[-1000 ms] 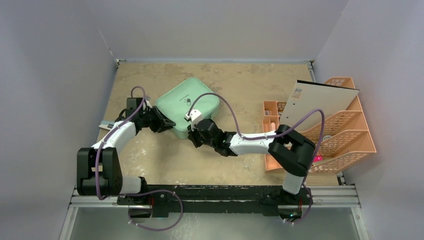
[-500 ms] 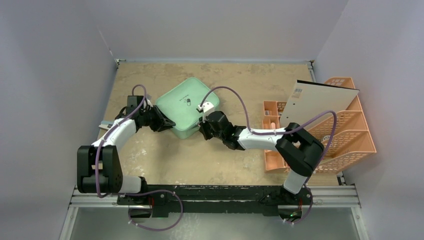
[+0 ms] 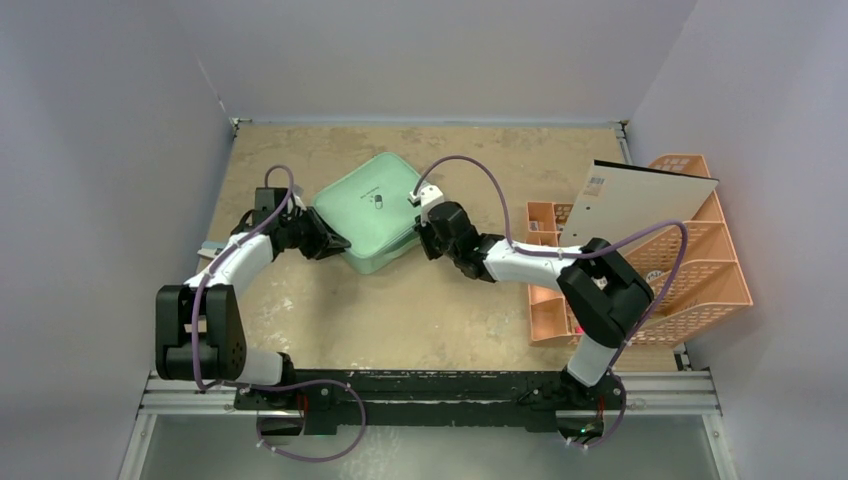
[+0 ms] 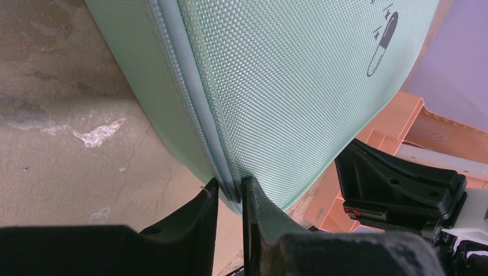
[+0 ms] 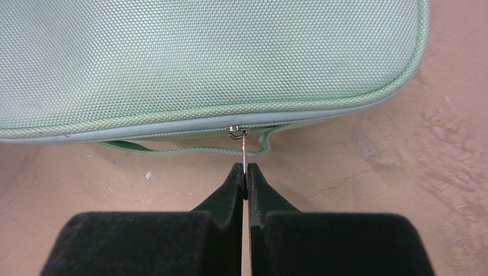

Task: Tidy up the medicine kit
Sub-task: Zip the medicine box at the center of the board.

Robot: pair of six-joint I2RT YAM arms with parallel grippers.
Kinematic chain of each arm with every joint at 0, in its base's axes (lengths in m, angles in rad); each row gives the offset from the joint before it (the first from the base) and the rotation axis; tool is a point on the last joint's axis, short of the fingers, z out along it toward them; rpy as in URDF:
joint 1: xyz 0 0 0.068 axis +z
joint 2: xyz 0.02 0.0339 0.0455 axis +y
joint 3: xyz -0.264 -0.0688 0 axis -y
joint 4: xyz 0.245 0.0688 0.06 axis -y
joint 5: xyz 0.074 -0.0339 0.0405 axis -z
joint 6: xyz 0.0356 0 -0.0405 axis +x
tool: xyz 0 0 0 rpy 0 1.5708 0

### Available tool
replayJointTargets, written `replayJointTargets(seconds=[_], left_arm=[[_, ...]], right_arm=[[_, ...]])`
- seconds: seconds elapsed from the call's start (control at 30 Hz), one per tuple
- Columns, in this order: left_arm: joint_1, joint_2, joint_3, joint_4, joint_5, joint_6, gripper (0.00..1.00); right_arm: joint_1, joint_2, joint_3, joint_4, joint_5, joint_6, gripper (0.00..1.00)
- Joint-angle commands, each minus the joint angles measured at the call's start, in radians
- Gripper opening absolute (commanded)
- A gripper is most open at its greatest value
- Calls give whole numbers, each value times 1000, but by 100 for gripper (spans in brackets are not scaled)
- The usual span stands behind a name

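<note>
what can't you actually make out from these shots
Contents of the medicine kit: all views, its shut lid hides them.
Slots of the peach rack: top view, the white board covers some; its label is too small to read.
Zip seam where the left pincer clamps it: left wrist view, covered.
Tip of the zipper pull: right wrist view, pinched inside the right pincer.

From above and behind the arm bases, the top external camera looks down over the whole tabletop [image 3: 450,310]. Both wrist cameras sit very close to the medicine kit [image 3: 372,212], which all three views share: the left looks along its seam, the right faces its zipper pull [image 5: 244,150]. The left probably also catches the peach rack [image 4: 397,118].
</note>
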Motion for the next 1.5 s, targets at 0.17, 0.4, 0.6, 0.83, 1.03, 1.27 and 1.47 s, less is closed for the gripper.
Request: replayJointTargets(seconds=[0.17,0.4,0.6,0.83,1.03,1.27,1.47], left_arm=[[15,59,146,-44,-183,141,25],[24,34,274,-187,-261,198,40],[53,-68,216,-252,-261,213,46],[53,-278,52,-223,-162,65,47],[52,-346,-137,-84,-66,-89,48],[52,-297,-185,6,-83,-163,48],[52,-227,-207,68,-121,-189,38]], right_arm=[[-6,-23,4,-47,30,-24,0],[123,-21,55,-97,1,51,0],[207,27,105,-65,-79,141,0],[270,85,186,-58,-97,234,0],[300,100,225,-57,-88,261,0],[302,107,213,-44,-89,259,0],[304,101,180,-60,-66,249,0]])
